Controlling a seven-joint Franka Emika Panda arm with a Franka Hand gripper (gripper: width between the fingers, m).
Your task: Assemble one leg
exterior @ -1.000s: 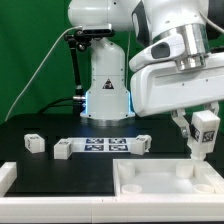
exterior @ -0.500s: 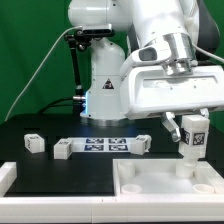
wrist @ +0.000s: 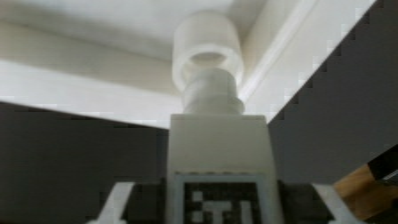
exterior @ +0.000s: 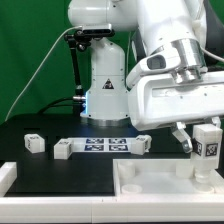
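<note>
My gripper (exterior: 205, 140) is shut on a white leg (exterior: 207, 150) with a black-and-white tag on its face. I hold it upright over the near right corner of the white tray-like tabletop (exterior: 150, 183), its lower end close to the surface. In the wrist view the gripper (wrist: 221, 205) clamps the leg (wrist: 221, 150), which points at a round white socket (wrist: 214, 52) in the tabletop (wrist: 107, 90). Three more legs lie on the black table: one (exterior: 35, 143), another (exterior: 63, 149) and a third (exterior: 140, 145).
The marker board (exterior: 105, 146) lies between the loose legs. The robot base (exterior: 105, 90) stands behind it. A white strip (exterior: 5, 176) lies at the exterior view's left front edge.
The gripper with the leg has sunk lower toward the tabletop corner. The loose legs have not moved.
</note>
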